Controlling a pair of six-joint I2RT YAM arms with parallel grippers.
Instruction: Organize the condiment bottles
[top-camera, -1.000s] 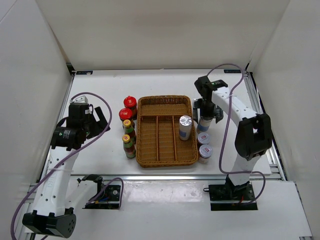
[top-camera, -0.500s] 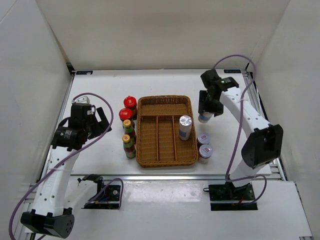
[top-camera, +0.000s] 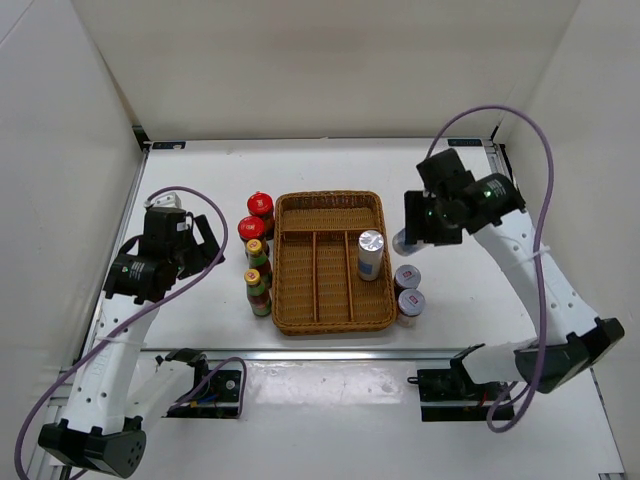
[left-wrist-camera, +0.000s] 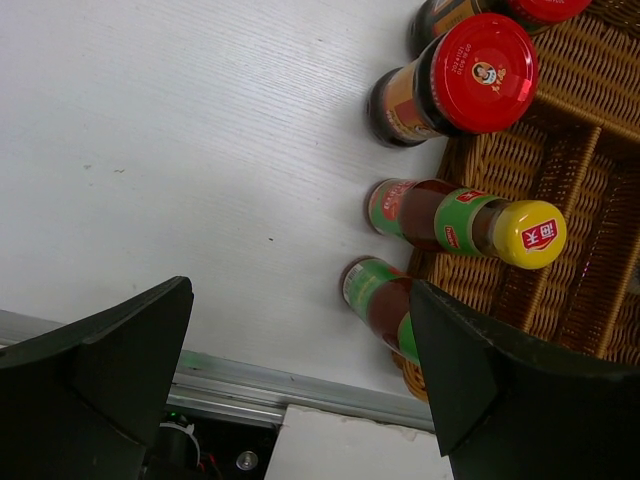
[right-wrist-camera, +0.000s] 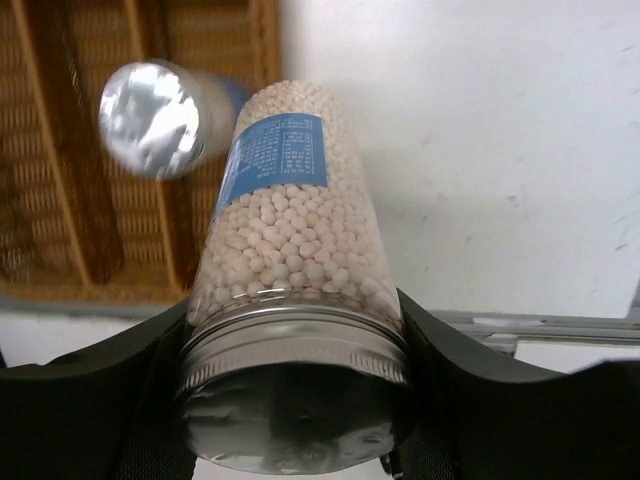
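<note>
My right gripper (top-camera: 418, 228) is shut on a silver-lidded jar of white beads (right-wrist-camera: 290, 230), held tilted above the table just right of the wicker tray (top-camera: 330, 197). A like jar (top-camera: 371, 254) stands in the tray's right compartment, also seen in the right wrist view (right-wrist-camera: 160, 120). Two more silver-topped jars (top-camera: 406, 278) (top-camera: 411, 303) stand on the table by the tray's right side. Left of the tray stand two red-lidded jars (top-camera: 261, 206) (top-camera: 251, 230) and two yellow-capped bottles (top-camera: 256, 250) (top-camera: 256, 285). My left gripper (left-wrist-camera: 300, 330) is open and hovers left of these bottles, holding nothing.
The tray's left and middle compartments (top-camera: 315, 265) hold nothing. White walls enclose the table on three sides. A metal rail (top-camera: 350, 352) runs along the near table edge. The left wrist view shows a red-lidded jar (left-wrist-camera: 470, 75) and a yellow-capped bottle (left-wrist-camera: 470, 222) against the tray (left-wrist-camera: 590, 200).
My right gripper closed on the bead jar beside the tray and lifted it off the table, the arm swinging outward to the right. The left arm has barely moved.
</note>
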